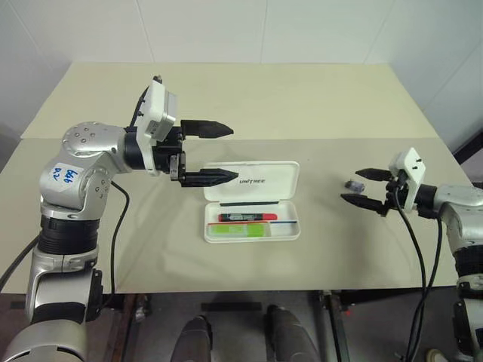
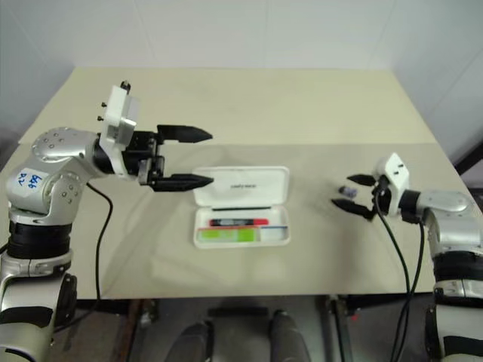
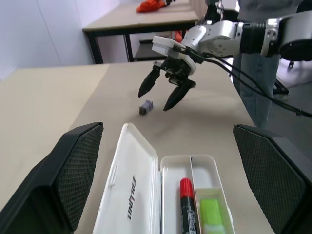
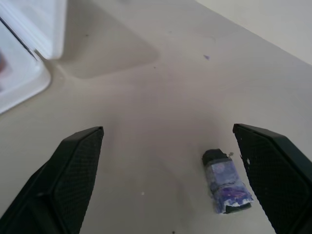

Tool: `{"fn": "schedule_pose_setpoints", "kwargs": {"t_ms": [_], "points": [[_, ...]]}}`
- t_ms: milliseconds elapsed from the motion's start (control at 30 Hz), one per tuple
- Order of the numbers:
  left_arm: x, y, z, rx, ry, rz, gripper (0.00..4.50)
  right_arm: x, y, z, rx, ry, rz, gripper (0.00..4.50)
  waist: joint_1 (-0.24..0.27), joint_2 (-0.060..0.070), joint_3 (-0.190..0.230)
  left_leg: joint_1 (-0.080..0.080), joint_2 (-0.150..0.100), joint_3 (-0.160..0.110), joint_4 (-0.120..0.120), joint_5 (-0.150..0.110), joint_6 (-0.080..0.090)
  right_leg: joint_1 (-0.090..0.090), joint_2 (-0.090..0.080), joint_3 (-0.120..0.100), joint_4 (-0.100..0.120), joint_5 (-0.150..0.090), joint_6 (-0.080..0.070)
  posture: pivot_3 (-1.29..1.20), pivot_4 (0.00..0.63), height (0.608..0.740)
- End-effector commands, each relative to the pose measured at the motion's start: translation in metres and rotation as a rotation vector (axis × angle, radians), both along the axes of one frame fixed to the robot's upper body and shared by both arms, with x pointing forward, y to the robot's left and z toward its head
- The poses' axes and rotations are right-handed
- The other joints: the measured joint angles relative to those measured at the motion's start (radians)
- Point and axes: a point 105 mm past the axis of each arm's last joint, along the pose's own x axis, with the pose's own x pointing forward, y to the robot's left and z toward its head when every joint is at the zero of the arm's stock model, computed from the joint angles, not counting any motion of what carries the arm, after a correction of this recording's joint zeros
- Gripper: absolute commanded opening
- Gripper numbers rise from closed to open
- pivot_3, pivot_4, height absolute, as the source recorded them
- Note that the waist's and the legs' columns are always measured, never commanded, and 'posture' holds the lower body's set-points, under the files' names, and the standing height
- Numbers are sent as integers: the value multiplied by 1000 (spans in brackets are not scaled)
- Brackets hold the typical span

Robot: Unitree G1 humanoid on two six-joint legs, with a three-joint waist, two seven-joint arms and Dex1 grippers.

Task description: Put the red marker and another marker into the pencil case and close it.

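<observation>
We count one case (image 1: 253,202), two markers, one small grey-purple object (image 1: 351,185) and two grippers on one table (image 1: 302,98).

The case lies open at the centre of the head view, lid (image 1: 260,182) folded flat toward the upper side, tray toward the lower side. Both markers lie inside the tray. The red marker (image 1: 247,217) lies lengthwise along the tray's upper half. The green marker (image 1: 238,231) lies just below it, toward the tray's lower left corner.

The left gripper (image 1: 220,154) hangs at centre left of the frame, above the table, with its fingers spread wide and nothing between them. Its lower fingertip lies over the lid's upper left corner in the picture; the markers lie below and to the right of it.

The right gripper (image 1: 362,187) sits at centre right, well apart from the case, fingers spread and empty. The grey-purple object lies on the table between its fingertips, closer to the upper finger. The markers lie far to its left.
</observation>
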Motion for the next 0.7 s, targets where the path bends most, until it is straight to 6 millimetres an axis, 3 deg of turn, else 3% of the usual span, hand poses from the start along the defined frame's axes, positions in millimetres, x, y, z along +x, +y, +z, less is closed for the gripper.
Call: {"fn": "schedule_pose_setpoints", "kwargs": {"t_ms": [33,267,633,700], "points": [[-10,3,11,10,-50,-15,4467,7,-7,-1,-27,-14,-19,4500,0,0,0,0,0,0,0,0,0,0,0,0,0,0,0,0,150,740],[-14,5,15,13,-69,-1,4467,19,-15,0,-30,-27,-84,4500,-1,1,0,0,0,0,0,0,0,0,0,0,0,0,0,0,150,740],[-19,5,20,17,-92,7,4467,17,-25,-29,-91,84,-147,4500,-18,1,0,0,0,-1,0,0,-1,0,0,0,1,0,0,0,150,740],[-19,7,20,19,-93,10,4500,20,-22,-27,-76,75,-144,3935,-19,1,0,0,0,-1,1,0,-1,1,0,0,1,0,0,0,150,740]]}}
